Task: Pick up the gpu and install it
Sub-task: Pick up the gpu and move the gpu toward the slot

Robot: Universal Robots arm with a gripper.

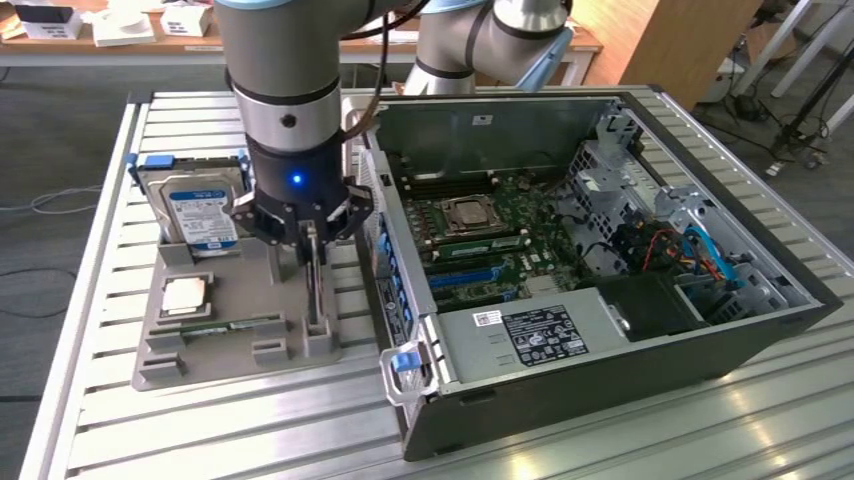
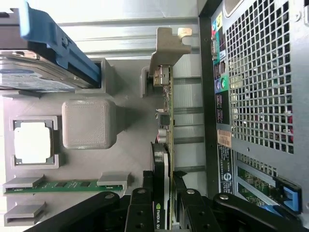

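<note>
The gpu (image 2: 166, 121) stands on edge in a slot of the grey holder tray (image 1: 227, 345), its silvery bracket (image 2: 166, 46) at the far end. In the exterior view it is a thin dark card (image 1: 315, 290) directly under the arm's wrist. My gripper (image 2: 162, 210) straddles the card's near end, with one black finger (image 2: 140, 212) pressed against each face, so it is shut on the gpu. The gripper (image 1: 310, 245) hangs just to the exterior view's left of the open computer case (image 1: 574, 250). The card still sits in its slot.
The holder also carries a silver hard drive (image 1: 200, 210) in a blue carrier, a processor chip (image 1: 183, 295) and a green memory stick (image 1: 220, 325). The case's perforated rear wall (image 2: 260, 96) stands close beside the card. Inside the case, the motherboard has blue slots (image 1: 467, 275).
</note>
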